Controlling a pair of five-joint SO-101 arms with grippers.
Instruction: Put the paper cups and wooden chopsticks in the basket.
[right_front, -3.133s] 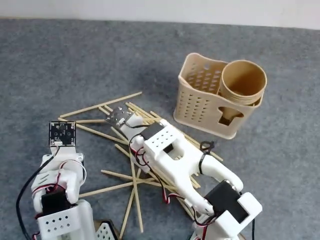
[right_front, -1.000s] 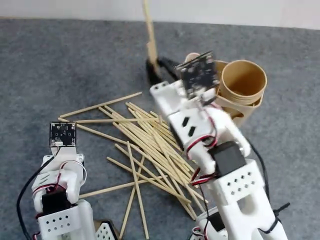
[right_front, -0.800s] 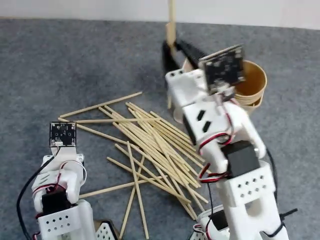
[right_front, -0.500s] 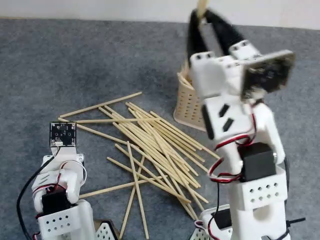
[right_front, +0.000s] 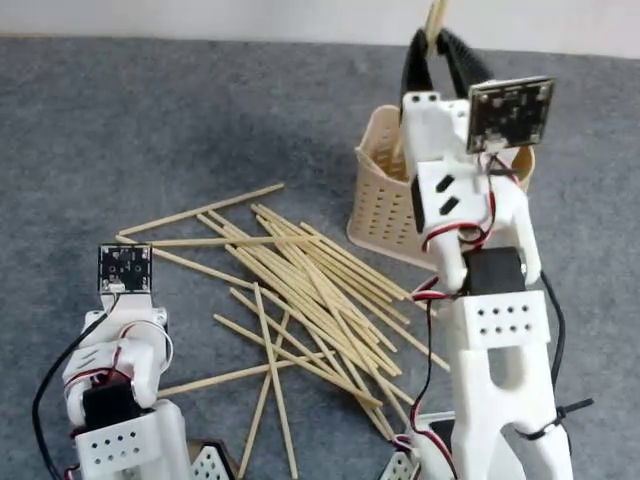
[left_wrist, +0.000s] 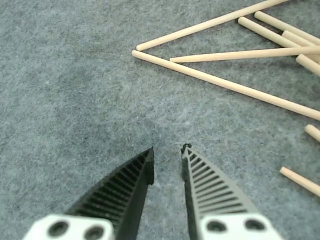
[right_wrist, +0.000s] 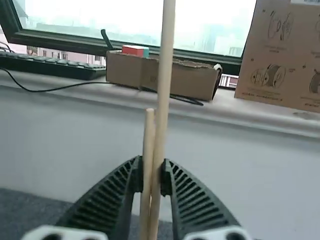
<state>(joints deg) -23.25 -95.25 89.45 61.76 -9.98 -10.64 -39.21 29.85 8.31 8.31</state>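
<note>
The left claw (left_wrist: 168, 148) points down, close over the grey mat (left_wrist: 75, 75). Its two fingers are a little way apart. Nothing is between them. Out ahead of its tips lie a few wooden sticks, flat on the mat. They are near the claw but do not touch it. These sticks are one edge of a big messy pile (right_front: 300, 290). The pile spreads over the mat from the left claw across to the basket (right_front: 385, 210). Many of its sticks cross over each other.

The right claw (right_front: 433, 40) is high up, right above the basket and well above the pile. It points forward, about level. Its fingers are pressed in on two sticks and pinch them side by side. The long stick (right_wrist: 166, 60) goes far up past the tips. The short stick (right_wrist: 148, 130) stops just above them. Both stand almost straight up.

The basket sits on the mat under this claw, and the right arm (right_front: 480, 290) hides much of it. A bit of a cup (right_front: 527, 168) peeks out from the basket, just past the arm.

Far behind the right claw is a white wall with a brown box (right_wrist: 190, 80) on a ledge.
</note>
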